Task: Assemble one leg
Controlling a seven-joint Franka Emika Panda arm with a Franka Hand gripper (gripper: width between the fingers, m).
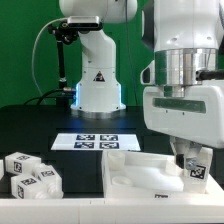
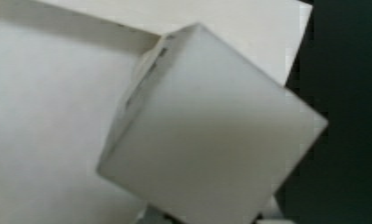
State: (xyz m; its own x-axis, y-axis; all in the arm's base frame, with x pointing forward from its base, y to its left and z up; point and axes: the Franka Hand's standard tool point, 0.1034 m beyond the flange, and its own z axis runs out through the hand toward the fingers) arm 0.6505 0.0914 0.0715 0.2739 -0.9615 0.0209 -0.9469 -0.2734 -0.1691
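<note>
Seemingly tagged white leg [image 1: 197,169], partly hidden

Desk [image 1: 40,125] reads black from my exterior view, green backdrop behind it. Robot base [image 1: 97,88] sits on it toward the back, white, with a blue glow at its foot. In front of the base lies the marker board [image 1: 97,141], flat, showing several black-and-white tags. Nearer the camera, a large flat white panel [image 1: 140,178] with raised edges rests on the desk. On the exterior view's left, a cluster of small white tagged blocks [image 1: 30,176] sits close together, near the panel; contact unclear.
</note>
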